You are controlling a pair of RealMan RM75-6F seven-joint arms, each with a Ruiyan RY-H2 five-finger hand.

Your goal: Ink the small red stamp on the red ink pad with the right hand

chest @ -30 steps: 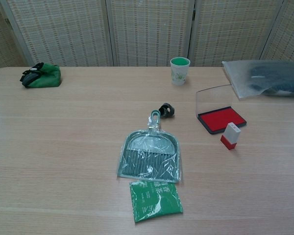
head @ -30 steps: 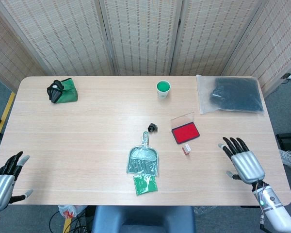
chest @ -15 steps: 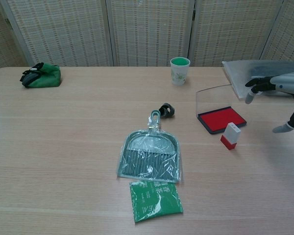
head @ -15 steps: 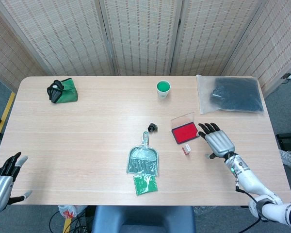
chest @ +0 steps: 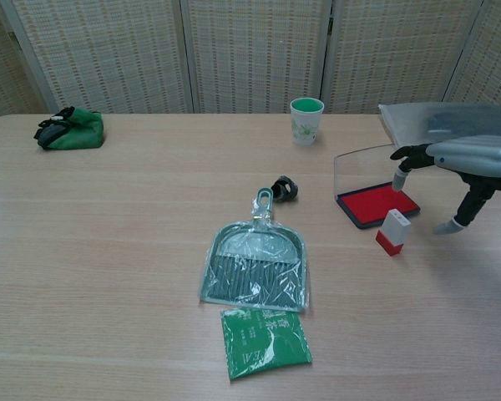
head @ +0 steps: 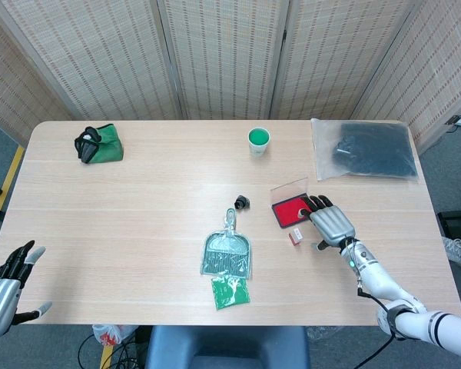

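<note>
The small stamp, white on top with a red base, stands on the table just in front of the red ink pad, whose clear lid stands raised behind it. My right hand hovers flat and spread, palm down, just right of the stamp and over the pad's right edge, holding nothing. Its thumb points down toward the table. My left hand stays open at the table's near left corner, far from both.
A packaged green dustpan and a green packet lie left of the stamp. A small black ring, a green cup, a bagged dark item and a green pouch are farther off.
My right hand has moved from the near right table edge leftward and forward, now hovering beside the stamp and pad. The stamp, pad and left hand have not moved.
</note>
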